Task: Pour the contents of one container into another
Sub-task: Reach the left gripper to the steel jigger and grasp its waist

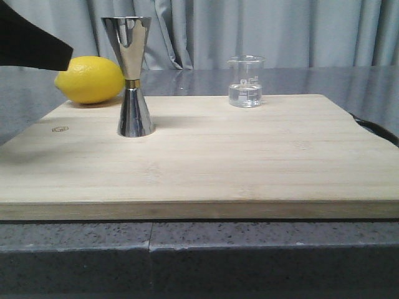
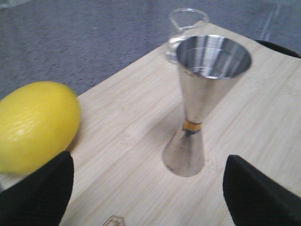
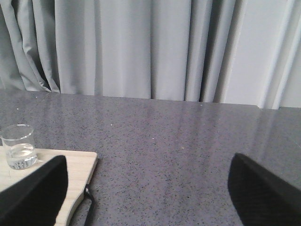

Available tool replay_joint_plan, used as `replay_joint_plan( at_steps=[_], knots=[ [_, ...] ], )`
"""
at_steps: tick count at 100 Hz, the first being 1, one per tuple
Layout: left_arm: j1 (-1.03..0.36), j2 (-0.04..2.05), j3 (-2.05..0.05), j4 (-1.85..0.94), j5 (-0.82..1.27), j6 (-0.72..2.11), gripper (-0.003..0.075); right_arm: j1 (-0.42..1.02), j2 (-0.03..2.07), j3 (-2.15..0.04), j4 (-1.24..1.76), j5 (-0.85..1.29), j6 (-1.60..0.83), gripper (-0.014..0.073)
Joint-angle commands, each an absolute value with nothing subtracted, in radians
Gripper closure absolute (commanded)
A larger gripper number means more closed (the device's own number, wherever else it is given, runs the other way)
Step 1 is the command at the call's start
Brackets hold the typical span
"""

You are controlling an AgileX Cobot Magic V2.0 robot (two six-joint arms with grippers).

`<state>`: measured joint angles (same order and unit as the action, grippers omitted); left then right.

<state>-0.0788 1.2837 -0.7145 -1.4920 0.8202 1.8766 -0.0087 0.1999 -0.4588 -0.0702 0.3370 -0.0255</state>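
Cutting board (image 1: 206, 162) as reference. Left gripper (image 2: 148, 188): fingers spread apart, empty, steel jigger (image 1: 132, 75) upright beyond them. Beaker (image 1: 245, 81) upright at the board's far edge, part-filled with clear liquid; white graduations unreadable. Lemon (image 1: 90, 79) at far-left corner. Right gripper (image 3: 146, 193): fingers apart, off the board.

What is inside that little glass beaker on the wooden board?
The beaker holds a shallow layer of clear liquid, about a third of its height. White printed marks cover part of its wall, and nothing else shows inside it.
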Motion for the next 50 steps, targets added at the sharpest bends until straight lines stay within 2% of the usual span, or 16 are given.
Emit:
replay_joint_plan(
  at_steps=[1, 50],
  knots=[
    [-0.076, 1.314, -0.749, -1.612, 0.964, 1.984, 0.0134, -0.016, 0.220, -0.486, -0.081, 0.267, -0.035, -0.0034],
    [-0.076, 1.505, -0.751, -1.709, 1.228, 2.231, 0.0134, -0.016, 0.220, -0.486, -0.081, 0.267, -0.035, -0.0034]
  ],
)
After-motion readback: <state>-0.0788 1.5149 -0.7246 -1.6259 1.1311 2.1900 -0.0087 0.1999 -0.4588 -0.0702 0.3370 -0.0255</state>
